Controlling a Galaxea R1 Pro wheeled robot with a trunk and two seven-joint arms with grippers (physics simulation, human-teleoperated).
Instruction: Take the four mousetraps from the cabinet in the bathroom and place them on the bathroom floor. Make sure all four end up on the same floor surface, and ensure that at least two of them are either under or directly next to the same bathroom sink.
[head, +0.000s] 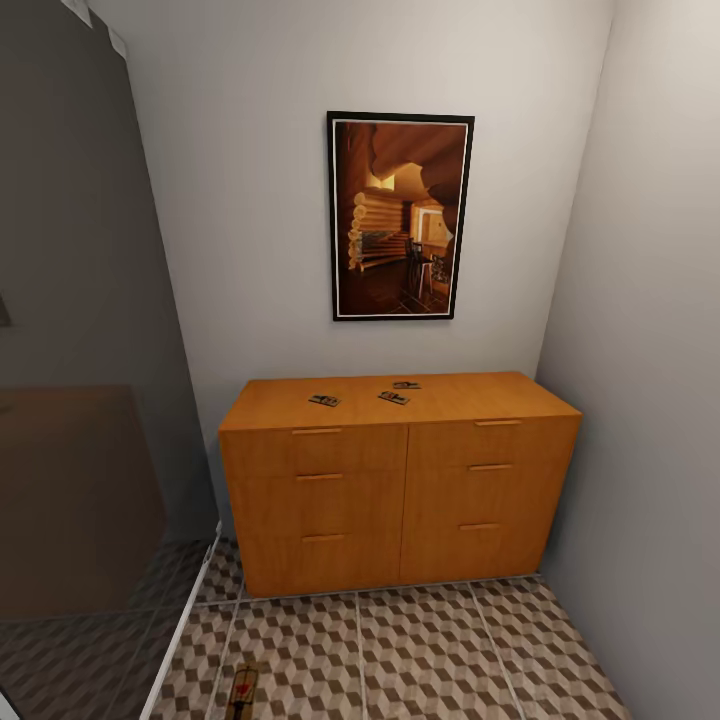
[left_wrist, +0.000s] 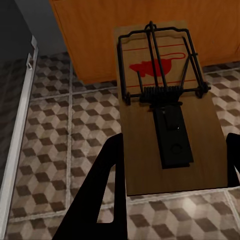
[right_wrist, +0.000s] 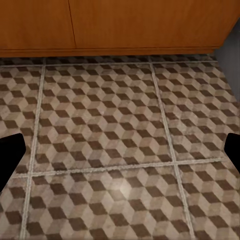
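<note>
Left hand is gripping one mousetrap flat for floor placement | right hand is hanging released, empty | three traps are waiting atop cabinet

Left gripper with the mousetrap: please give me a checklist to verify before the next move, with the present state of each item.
1. Mousetrap sits between the fingers of the left gripper: ok.
2. Grip is firm: cannot tell; the contact of the fingers with the board is not clear.
3. Tiled bathroom floor lies below the trap for setting down: ok.
4. Right gripper is free for another trap: ok, open over bare tiles.
5. Three mousetraps lie on the cabinet top, not yet moved: ok.
6. Sink is near the drop place: cannot tell.
</note>
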